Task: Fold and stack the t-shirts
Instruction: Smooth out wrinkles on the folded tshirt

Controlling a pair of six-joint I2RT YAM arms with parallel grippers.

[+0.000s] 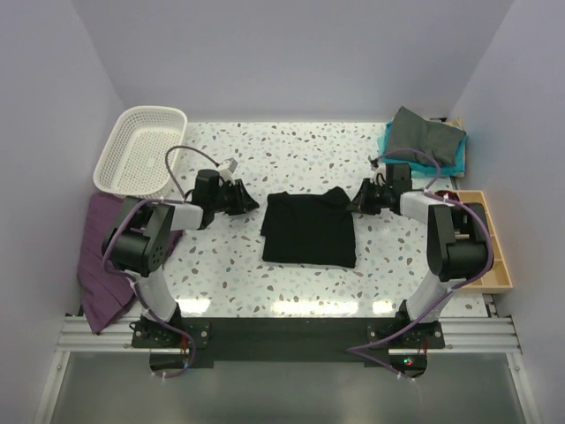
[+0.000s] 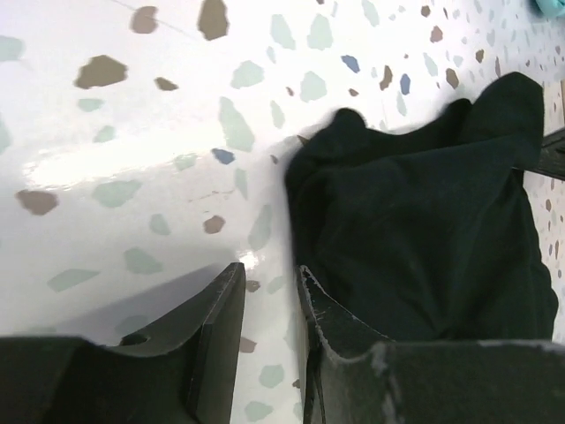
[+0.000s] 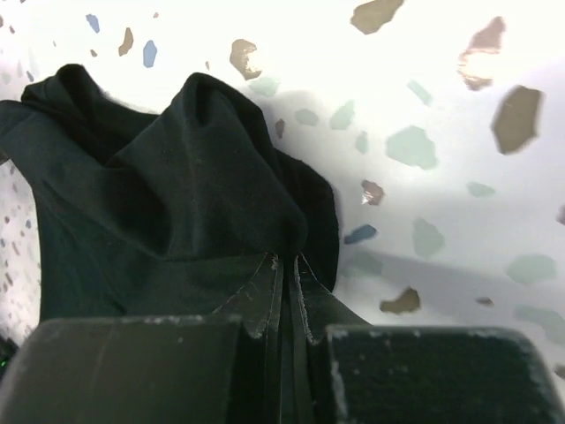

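Both arms reach forward, low over the speckled bench (image 1: 291, 150), their wrists turned inward toward each other from either side of the black t-shirt (image 1: 309, 231), which lies roughly folded at the middle of the bench.

The right gripper (image 1: 360, 201) sits at the shirt's far right corner. In its wrist view the fingers are pressed together, clenched on a raised bunch of the black fabric (image 3: 212, 168).

The left gripper (image 1: 247, 197) lies just off the shirt's far left corner, its fingers (image 2: 221, 309) narrowly parted with bare bench showing in the gap. The cloth lies beside one finger, not between them.

A dark grey t-shirt (image 1: 425, 134) rests on a teal t-shirt (image 1: 455, 160) at the far right corner.
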